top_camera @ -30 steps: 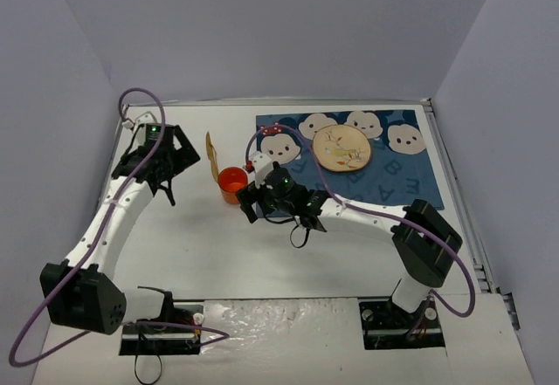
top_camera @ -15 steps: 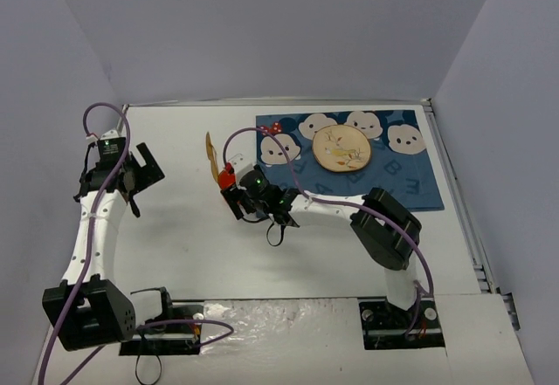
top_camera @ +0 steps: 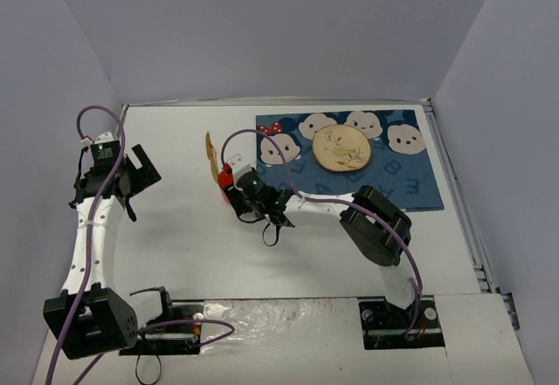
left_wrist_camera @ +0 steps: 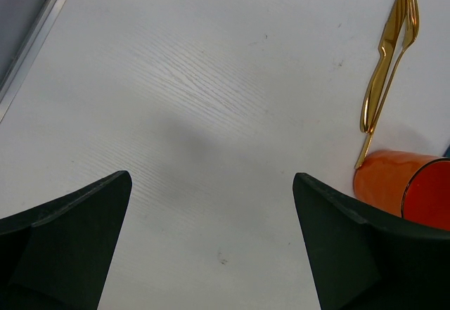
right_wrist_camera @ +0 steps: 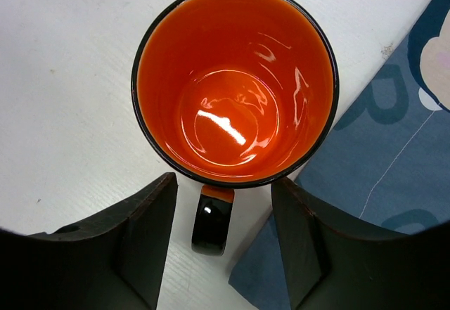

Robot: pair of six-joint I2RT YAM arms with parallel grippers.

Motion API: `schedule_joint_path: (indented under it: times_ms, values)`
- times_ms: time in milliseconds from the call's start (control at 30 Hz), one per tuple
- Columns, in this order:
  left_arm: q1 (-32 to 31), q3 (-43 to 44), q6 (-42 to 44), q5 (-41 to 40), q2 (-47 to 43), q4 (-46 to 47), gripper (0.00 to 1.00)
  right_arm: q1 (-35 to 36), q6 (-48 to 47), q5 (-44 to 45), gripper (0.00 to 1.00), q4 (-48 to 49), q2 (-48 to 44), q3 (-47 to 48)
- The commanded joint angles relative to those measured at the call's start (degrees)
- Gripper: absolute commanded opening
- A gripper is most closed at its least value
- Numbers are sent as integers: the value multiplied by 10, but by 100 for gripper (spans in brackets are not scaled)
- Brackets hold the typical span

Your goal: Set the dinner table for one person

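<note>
Two fingers [right_wrist_camera: 140, 240] of my right gripper [right_wrist_camera: 225, 183] straddle the handle [right_wrist_camera: 211, 222] of the orange mug [right_wrist_camera: 232, 85], half-open, gripping nothing; I'd centre before squeezing. Mug stands on dinner table [right_wrist_camera: 63, 78], just left of mouse-face mat [right_wrist_camera: 394, 148]. Left gripper [left_wrist_camera: 211, 176] gapes wide.

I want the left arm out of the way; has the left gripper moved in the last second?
Yes. In the top view the left gripper has swung left, away from the gold cutlery, toward the table's left edge.

Out on the left, the left arm stretches forward, left gripper [left_wrist_camera: 211, 178] spread wide, pointing down. The right arm folds inward, right gripper [right_wrist_camera: 223, 183] aimed down, jaws partly apart.
</note>
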Motion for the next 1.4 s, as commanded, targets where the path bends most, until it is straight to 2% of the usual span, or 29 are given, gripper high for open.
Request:
schedule_joint_path:
  times_ms: [0, 300, 467, 567, 833, 1000, 1133, 1267, 1367]
  values:
    - [4, 7, 5, 2, -11, 25, 97, 5, 9, 28, 49, 61, -13, 13]
    - [8, 6, 3, 4, -12, 24, 97, 6, 5, 44, 36, 70, -22, 9]
    - [8, 4, 3, 4, -11, 25, 97, 6, -3, 48, 12, 77, -32, 3]
    - [8, 4, 3, 4, -11, 26, 97, 6, -24, 47, 2, 73, -50, 3]
    - [8, 6, 4, 4, -11, 24, 97, -18, -117, 8, 0, 61, -148, 8]
    - [8, 3, 3, 5, -14, 24, 97, -88, -165, -59, 0, 52, -202, 10]
    - [8, 3, 2, 22, -15, 25, 97, -185, -197, -97, 0, 22, -226, 28]
    - [8, 2, 3, 29, -16, 26, 97, -286, -206, -172, 0, 4, -238, 48]
    - [8, 5, 6, 30, -16, 23, 97, -362, -225, -188, 0, -14, -230, 70]
